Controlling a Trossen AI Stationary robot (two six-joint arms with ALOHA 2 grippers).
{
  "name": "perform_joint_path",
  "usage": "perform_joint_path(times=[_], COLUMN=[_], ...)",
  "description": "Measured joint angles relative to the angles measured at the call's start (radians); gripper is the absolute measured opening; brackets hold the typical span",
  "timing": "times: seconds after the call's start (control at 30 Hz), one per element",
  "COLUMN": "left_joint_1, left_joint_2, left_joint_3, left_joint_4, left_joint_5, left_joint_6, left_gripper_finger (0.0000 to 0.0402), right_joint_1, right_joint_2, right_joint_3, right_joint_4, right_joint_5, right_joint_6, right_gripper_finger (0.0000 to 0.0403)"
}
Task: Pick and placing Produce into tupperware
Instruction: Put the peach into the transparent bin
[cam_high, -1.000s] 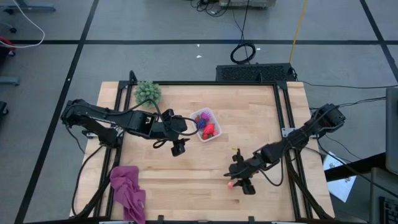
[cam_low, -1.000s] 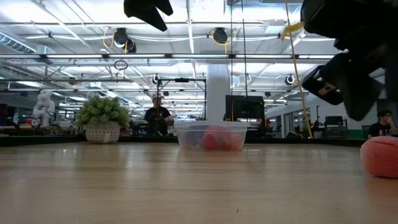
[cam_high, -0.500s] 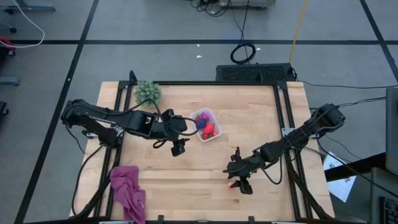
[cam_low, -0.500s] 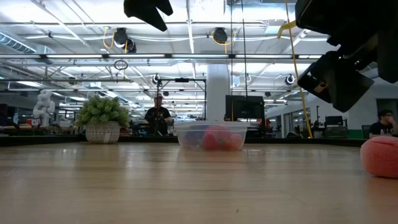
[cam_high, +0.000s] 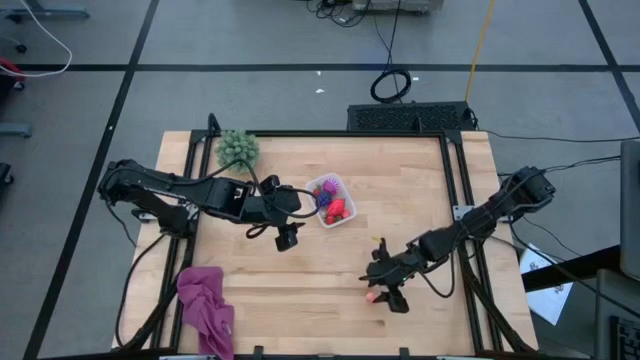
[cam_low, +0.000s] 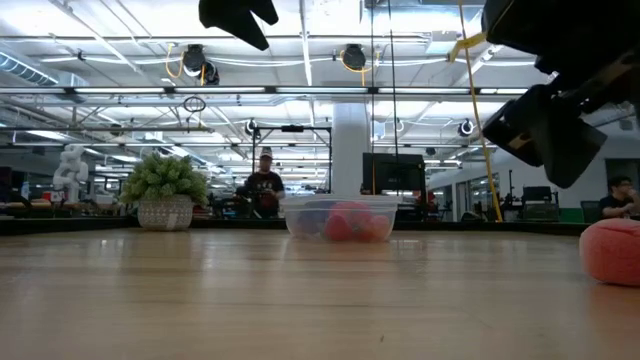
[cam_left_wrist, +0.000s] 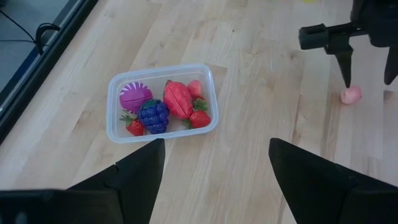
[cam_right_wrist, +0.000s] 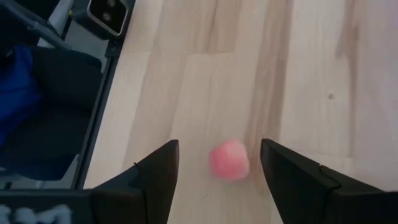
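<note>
High view had tupperware (cam_high: 331, 200) mid-table, mostly filled; low view, pink produce piece (cam_low: 611, 251) loose on wood; left wrist, left gripper (cam_left_wrist: 214, 163) hovered spread, empty; right wrist, right gripper (cam_right_wrist: 219, 163) spread, straddled piece, ungripped.

A spiky green plant (cam_high: 237, 147) in a woven pot sits at the far left corner of the wooden surface (cam_high: 300, 300). A magenta cloth (cam_high: 207, 308) lies crumpled at the near left edge. A person (cam_low: 265, 186) stands in the room behind.
</note>
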Motion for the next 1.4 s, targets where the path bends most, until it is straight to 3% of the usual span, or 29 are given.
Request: perform_joint_path(times=[0.27,0.53,0.87,1.4], left_joint_1=[0.0,0.0,0.0,0.0], left_joint_2=[0.0,0.0,0.0,0.0], left_joint_3=[0.0,0.0,0.0,0.0], left_joint_4=[0.0,0.0,0.002,0.002], left_joint_5=[0.0,0.0,0.0,-0.025], left_joint_6=[0.0,-0.001,0.005,0.009], left_gripper_finger=[0.0294,0.0294,0.0294,0.0294], right_joint_1=[0.02,0.008,0.006,0.014], right_joint_2=[0.001,0.027,0.16,0.179], right_joint_3=[0.011,0.221,0.243,0.243], right_joint_4=[-0.03,-0.421,-0.427,-0.37], right_joint_5=[-0.001,0.061,0.08,0.03], right_joint_6=[-0.041,-0.169,-0.185,-0.131], right_gripper_finger=[0.0215,0.0215,0.0215,0.0215])
